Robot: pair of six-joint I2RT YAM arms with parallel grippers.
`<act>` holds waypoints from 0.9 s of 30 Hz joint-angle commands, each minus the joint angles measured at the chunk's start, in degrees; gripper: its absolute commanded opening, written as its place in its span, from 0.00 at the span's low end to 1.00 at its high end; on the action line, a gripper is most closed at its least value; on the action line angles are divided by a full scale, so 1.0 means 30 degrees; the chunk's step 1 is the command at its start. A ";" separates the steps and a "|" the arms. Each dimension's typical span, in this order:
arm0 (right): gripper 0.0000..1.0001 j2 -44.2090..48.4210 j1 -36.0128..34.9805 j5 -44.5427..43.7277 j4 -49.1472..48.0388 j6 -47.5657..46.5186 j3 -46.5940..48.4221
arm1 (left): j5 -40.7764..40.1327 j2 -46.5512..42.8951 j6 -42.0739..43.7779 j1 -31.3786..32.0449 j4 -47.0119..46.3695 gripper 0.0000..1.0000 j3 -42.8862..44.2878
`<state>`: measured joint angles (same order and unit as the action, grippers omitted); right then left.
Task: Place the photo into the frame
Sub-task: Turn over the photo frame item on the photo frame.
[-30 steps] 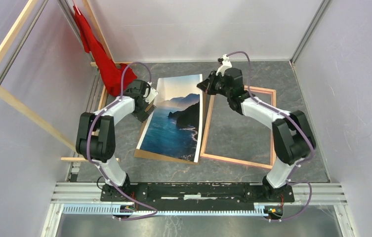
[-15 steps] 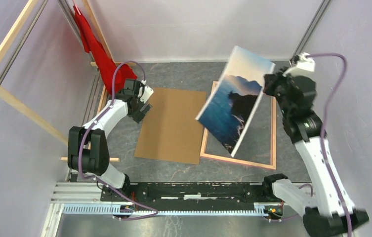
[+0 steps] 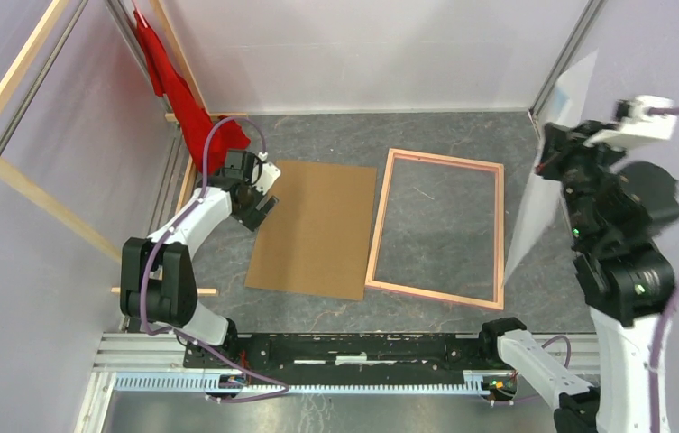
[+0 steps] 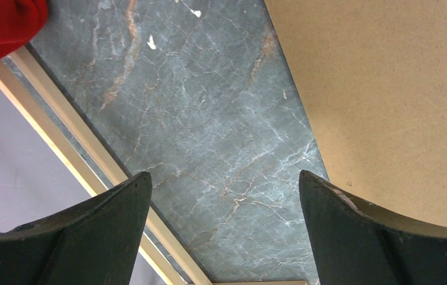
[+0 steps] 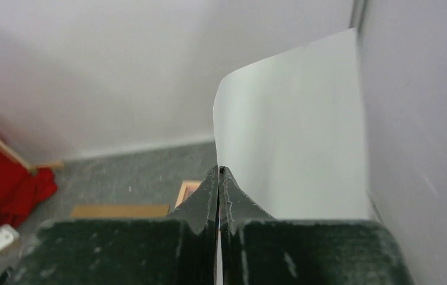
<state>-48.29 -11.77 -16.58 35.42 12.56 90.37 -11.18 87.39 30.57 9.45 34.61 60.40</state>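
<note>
My right gripper (image 3: 554, 161) is shut on the photo (image 3: 552, 162) and holds it high in the air at the far right, on edge, with only its plain white back showing. The white back (image 5: 304, 130) fills part of the right wrist view beyond the gripper (image 5: 218, 172). The frame (image 3: 436, 227) lies flat on the table right of centre, its rails pale tan, with bare table inside it. My left gripper (image 3: 261, 204) is open and empty at the left edge of the cardboard, just above the table (image 4: 221, 178).
A brown cardboard backing board (image 3: 313, 225) lies left of the frame, touching it. A red cloth (image 3: 193, 117) hangs at the back left. Wooden rails (image 3: 11, 144) stand along the left side. Walls close the right and back sides.
My right arm has swung the photo up and off to the far right, away from above the frame, turning its white back toward the camera. The left arm has barely moved.
</note>
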 commanded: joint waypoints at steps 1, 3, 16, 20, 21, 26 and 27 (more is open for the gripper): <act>0.00 -0.2938 -0.0016 0.3643 0.1291 -0.0230 -0.2617 | 0.0533 -0.0759 -0.0045 0.0044 0.0094 1.00 -0.0497; 0.00 -0.3820 -0.0007 0.4298 0.0737 0.0554 -0.4418 | 0.0577 -0.0876 -0.0169 0.0043 0.0093 1.00 -0.0590; 0.00 -0.8063 -0.0028 0.8510 -0.8560 0.6675 -1.1886 | 0.0432 -0.1616 -0.0689 0.0047 0.0169 1.00 -0.0474; 0.00 -1.0835 -0.0007 0.8316 -0.7773 0.7746 -1.0369 | 0.0447 -0.1600 -0.0726 0.0053 0.0161 1.00 -0.0714; 0.00 -1.1433 -0.0019 0.7943 -0.7395 0.8218 -1.0040 | 0.0405 -0.1553 -0.0752 0.0047 0.0172 1.00 -0.0762; 0.00 -1.2298 -0.0137 0.5931 -0.8393 1.1031 -1.0084 | 0.0391 -0.1417 -0.0784 0.0072 0.0157 1.00 -0.0826; 0.00 -1.2291 -0.0246 0.4956 -0.8422 1.1655 -1.0116 | 0.0413 -0.1377 -0.0785 0.0072 0.0168 1.00 -0.0827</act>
<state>-85.95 -11.90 4.91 14.66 38.76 57.95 -10.15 84.31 30.50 9.45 35.05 58.24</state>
